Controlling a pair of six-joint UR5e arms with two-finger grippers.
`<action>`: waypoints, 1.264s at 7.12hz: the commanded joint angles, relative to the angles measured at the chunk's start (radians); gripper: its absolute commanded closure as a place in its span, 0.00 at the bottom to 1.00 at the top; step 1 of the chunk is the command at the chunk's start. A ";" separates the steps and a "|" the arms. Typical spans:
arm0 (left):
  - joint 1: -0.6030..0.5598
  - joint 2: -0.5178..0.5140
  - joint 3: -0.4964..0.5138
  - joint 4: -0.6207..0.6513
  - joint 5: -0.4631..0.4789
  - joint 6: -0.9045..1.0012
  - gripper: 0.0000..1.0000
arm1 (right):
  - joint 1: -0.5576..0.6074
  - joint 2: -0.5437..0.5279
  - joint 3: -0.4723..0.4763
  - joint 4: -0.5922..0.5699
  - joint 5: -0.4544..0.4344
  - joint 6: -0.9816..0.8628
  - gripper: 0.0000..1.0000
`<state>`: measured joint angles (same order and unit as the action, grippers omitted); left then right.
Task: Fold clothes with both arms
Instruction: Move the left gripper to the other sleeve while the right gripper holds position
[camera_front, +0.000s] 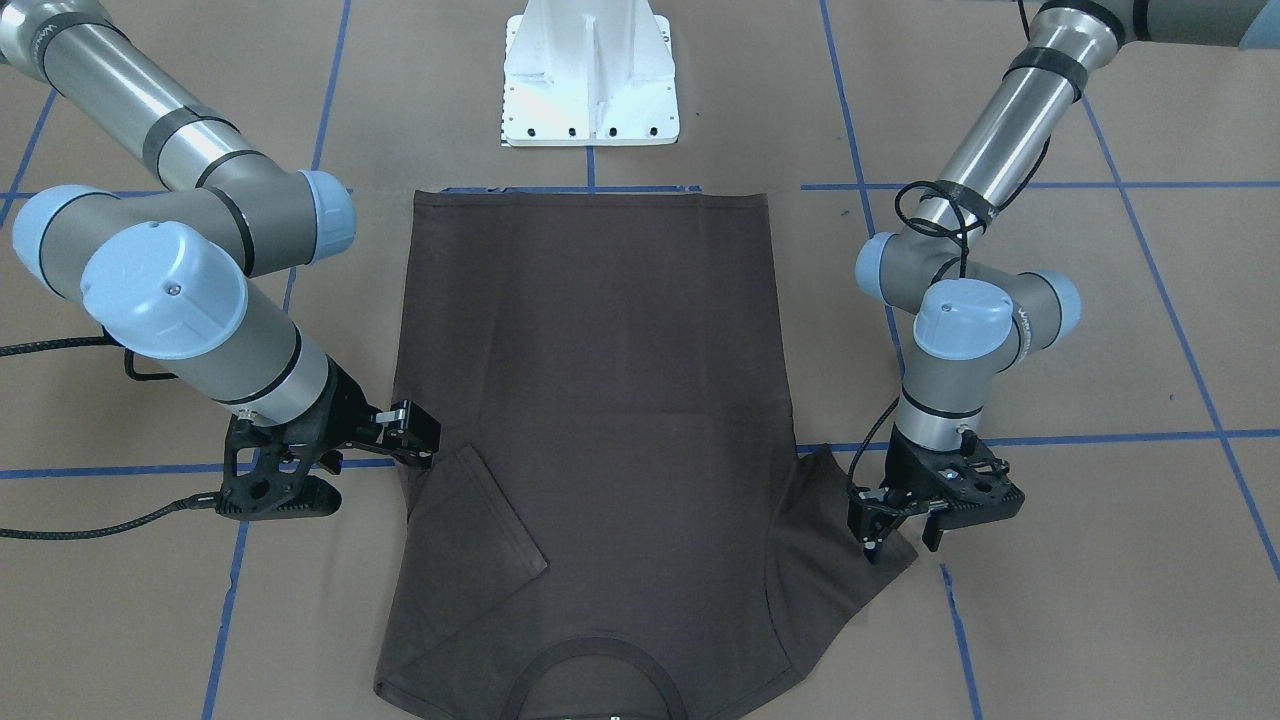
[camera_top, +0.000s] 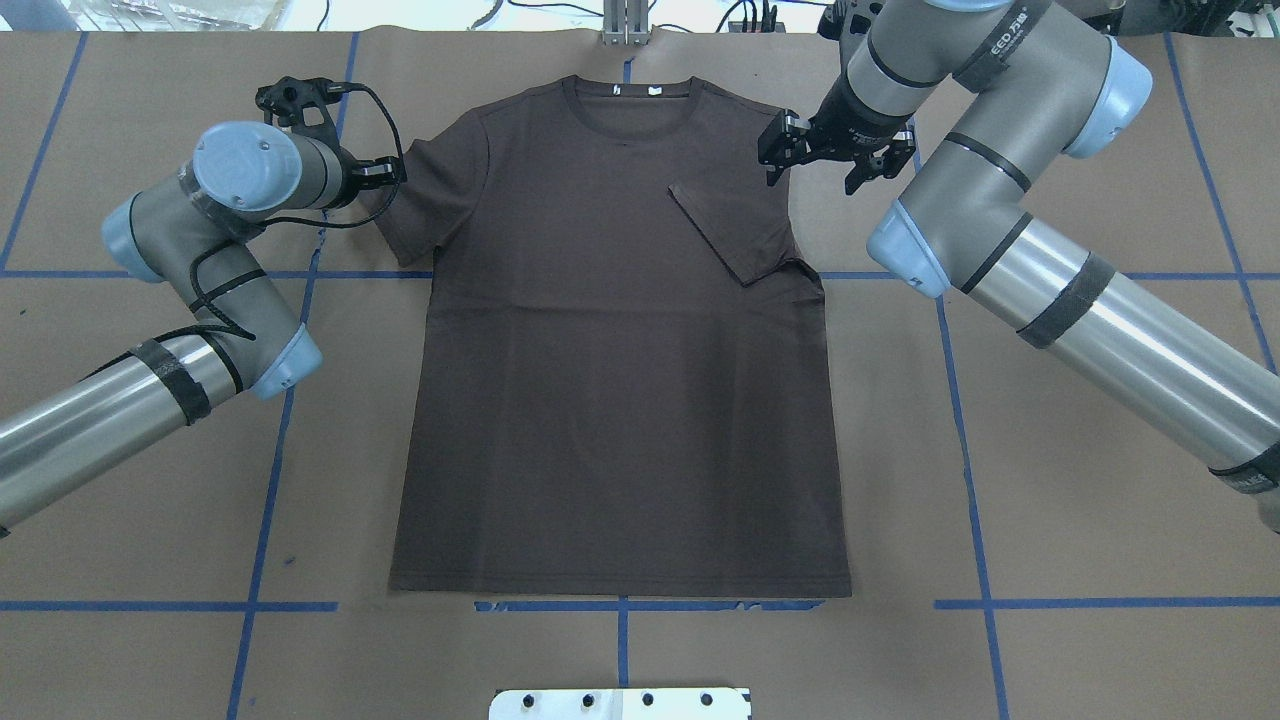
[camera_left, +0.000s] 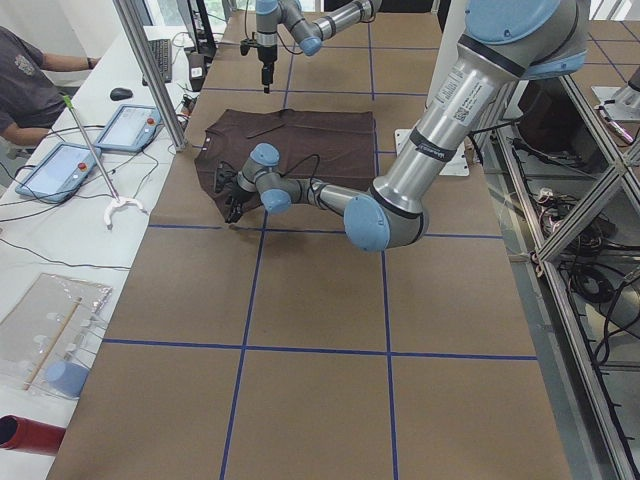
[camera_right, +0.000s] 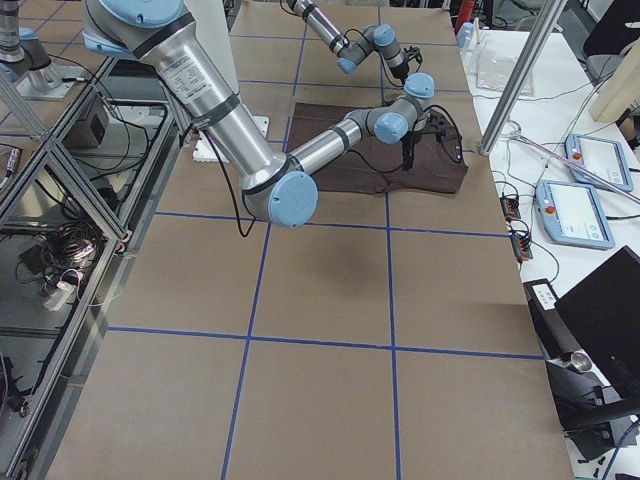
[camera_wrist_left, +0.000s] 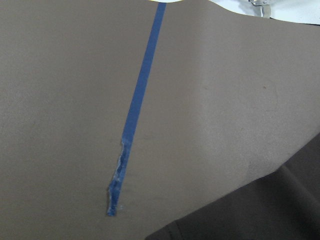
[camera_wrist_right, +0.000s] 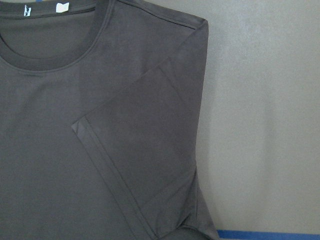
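Left claw (camera_front: 903, 540) (the lower of the two in the front-facing view) hangs with jaws parted and empty, one tip at the outer edge of the left sleeve (camera_top: 430, 200). Directions below are read on the overhead view.

From this claw the sleeve lies at 3 o'clock, directly adjacent, spread flat on the desk (camera_top: 1050, 450). The left arm is the nearer one.

Right claw (camera_top: 812, 172), likewise parted and empty, stands beside the right shoulder. The right sleeve (camera_top: 735, 225) is already folded in toward 7 o'clock.

T-shirt (camera_top: 620, 380) lies flat and centred, long axis 12–6, collar (camera_top: 625, 105) at 12, hem (camera_top: 620, 585) at 6.

Probable next move: carry the left sleeve toward 4 o'clock.
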<state>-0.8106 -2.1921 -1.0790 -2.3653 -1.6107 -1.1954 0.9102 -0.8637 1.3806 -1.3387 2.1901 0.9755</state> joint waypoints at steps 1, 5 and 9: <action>0.001 0.000 0.004 0.000 0.000 0.002 0.39 | -0.002 0.000 -0.002 0.000 -0.001 0.000 0.00; -0.001 -0.001 0.002 0.001 -0.001 0.000 0.81 | -0.004 -0.001 -0.002 0.001 -0.001 0.000 0.00; -0.005 -0.034 -0.028 0.026 -0.018 0.002 1.00 | -0.005 -0.008 -0.002 0.010 -0.001 0.000 0.00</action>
<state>-0.8133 -2.2113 -1.0900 -2.3552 -1.6213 -1.1940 0.9051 -0.8696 1.3791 -1.3324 2.1879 0.9756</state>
